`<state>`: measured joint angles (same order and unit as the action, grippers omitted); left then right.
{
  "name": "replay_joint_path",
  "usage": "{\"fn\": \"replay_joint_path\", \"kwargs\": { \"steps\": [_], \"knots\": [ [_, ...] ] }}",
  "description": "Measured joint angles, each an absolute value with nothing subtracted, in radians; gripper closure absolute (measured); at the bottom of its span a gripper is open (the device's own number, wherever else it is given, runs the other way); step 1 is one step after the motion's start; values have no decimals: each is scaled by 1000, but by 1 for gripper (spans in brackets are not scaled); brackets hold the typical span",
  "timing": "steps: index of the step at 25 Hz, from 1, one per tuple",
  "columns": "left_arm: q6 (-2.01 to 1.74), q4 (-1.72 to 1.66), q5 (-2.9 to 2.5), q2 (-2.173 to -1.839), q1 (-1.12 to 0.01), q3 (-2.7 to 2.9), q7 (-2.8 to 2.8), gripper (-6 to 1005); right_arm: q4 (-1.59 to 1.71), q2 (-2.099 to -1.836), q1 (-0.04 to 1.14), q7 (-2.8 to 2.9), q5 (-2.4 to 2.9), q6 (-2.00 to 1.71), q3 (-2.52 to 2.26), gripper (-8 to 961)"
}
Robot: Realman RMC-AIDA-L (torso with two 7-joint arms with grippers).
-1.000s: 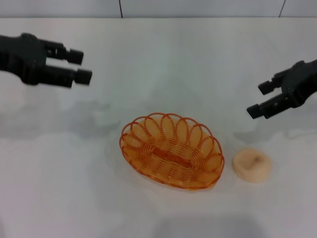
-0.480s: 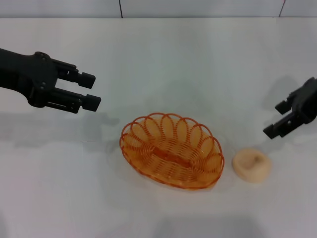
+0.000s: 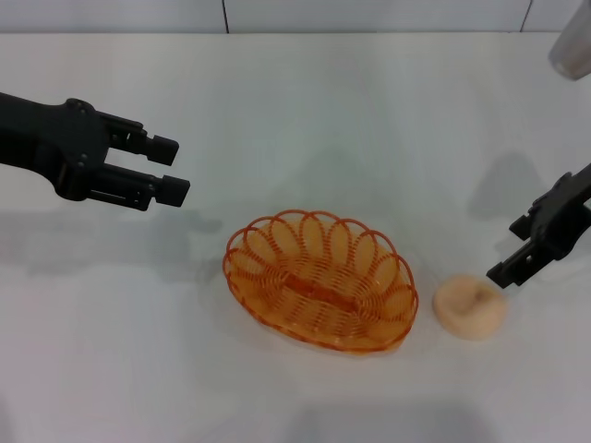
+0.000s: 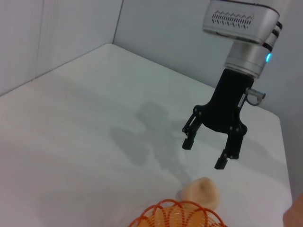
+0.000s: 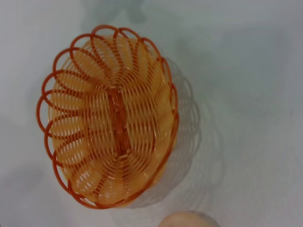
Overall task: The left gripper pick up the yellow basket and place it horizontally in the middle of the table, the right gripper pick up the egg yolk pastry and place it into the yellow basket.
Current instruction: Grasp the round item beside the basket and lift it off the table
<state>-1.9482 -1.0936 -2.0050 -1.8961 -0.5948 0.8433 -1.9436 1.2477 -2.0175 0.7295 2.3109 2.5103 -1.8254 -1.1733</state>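
Observation:
The yellow basket [image 3: 319,280], an orange woven wire oval, rests empty on the white table [image 3: 305,101] near its middle, slightly slanted; it also shows in the right wrist view [image 5: 109,116] and its rim in the left wrist view [image 4: 177,215]. The egg yolk pastry [image 3: 470,307] lies on the table just right of the basket, apart from it; it shows too in the left wrist view [image 4: 202,193] and the right wrist view [image 5: 188,220]. My left gripper [image 3: 171,168] is open, hovering up and left of the basket. My right gripper [image 3: 511,249] is open, hovering just above and right of the pastry; the left wrist view shows it too [image 4: 206,152].
A grey wall [image 4: 71,28] runs behind the table's far edge. A pale object [image 3: 572,46] shows at the far right corner. The table's far edge [image 3: 295,33] runs along the back.
My right gripper has come down and toward the pastry. My left gripper moved in toward the basket, then stayed nearly still. Basket and pastry have not moved.

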Motion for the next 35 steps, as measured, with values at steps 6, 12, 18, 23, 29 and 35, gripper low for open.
{"fn": "replay_joint_path", "kwargs": {
  "steps": [6, 12, 18, 23, 29, 35],
  "knots": [
    [-1940, -1088, -2005, -1896, -592, 842, -1943, 350, 1249, -2022, 720, 2341, 2506, -1789, -1259, 114],
    [-1930, -1086, -2005, -1896, -592, 842, -1943, 350, 1247, -2025, 705, 2354, 2489, -1751, -1293, 114],
    [-1928, -1085, -2005, -1896, -592, 842, -1943, 349, 1245, -2027, 693, 2361, 2470, -1715, -1342, 114],
    [-1928, -1084, -2005, -1896, -590, 842, -1941, 349, 1244, -2028, 690, 2364, 2464, -1705, -1368, 114],
    [-1928, -1083, -2005, -1896, -589, 842, -1940, 349, 1235, -2028, 688, 2365, 2457, -1698, -1389, 178],
    [-1922, -1083, -2005, -1896, -588, 842, -1940, 350, 1232, -2028, 680, 2368, 2456, -1693, -1405, 300]
  ]
}}
